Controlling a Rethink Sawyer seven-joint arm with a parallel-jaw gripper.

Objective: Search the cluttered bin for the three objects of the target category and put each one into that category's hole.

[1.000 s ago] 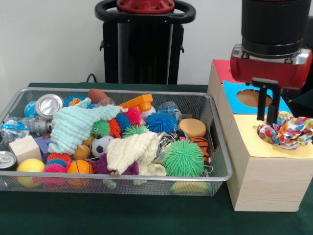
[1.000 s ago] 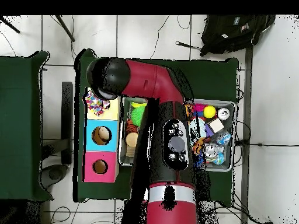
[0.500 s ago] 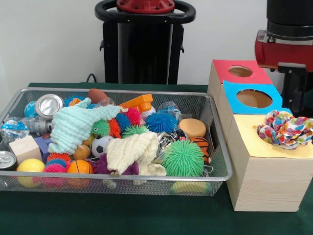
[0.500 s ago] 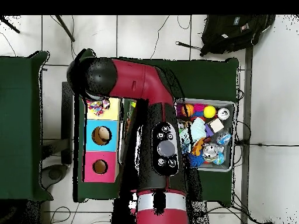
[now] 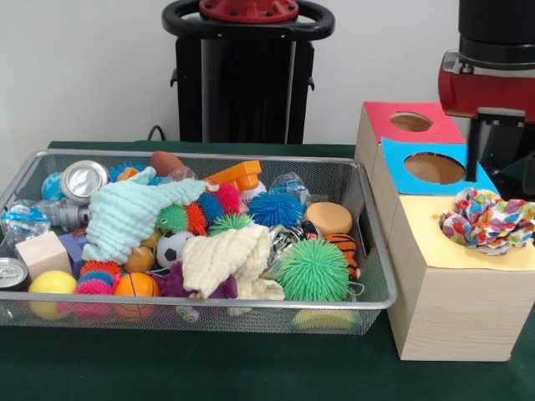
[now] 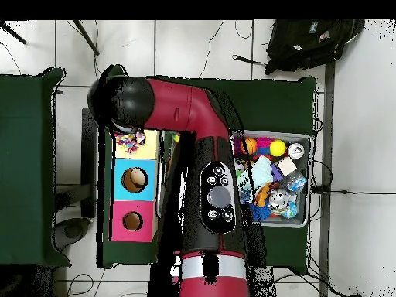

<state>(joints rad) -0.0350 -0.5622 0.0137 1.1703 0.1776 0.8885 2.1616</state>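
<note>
Pincer point(image 5: 501, 154) above patterned cloth point(image 5: 489, 219) on yellow panel point(image 5: 435, 238)

bin point(image 5: 368, 242): on the worktop point(image 5: 167, 376), left of the box point(image 5: 451, 301)
scrunched cloth point(image 5: 489, 219): on the box's near panel
claw point(image 5: 499, 146): above the box

I can read no text, label, brand or number from here. The cans point(image 5: 82, 180) at the upper left of the bin point(image 5: 374, 294) show only bare lids, and the coloured box tops point(image 5: 430, 167) at the right carry plain holes, no markings.
</note>
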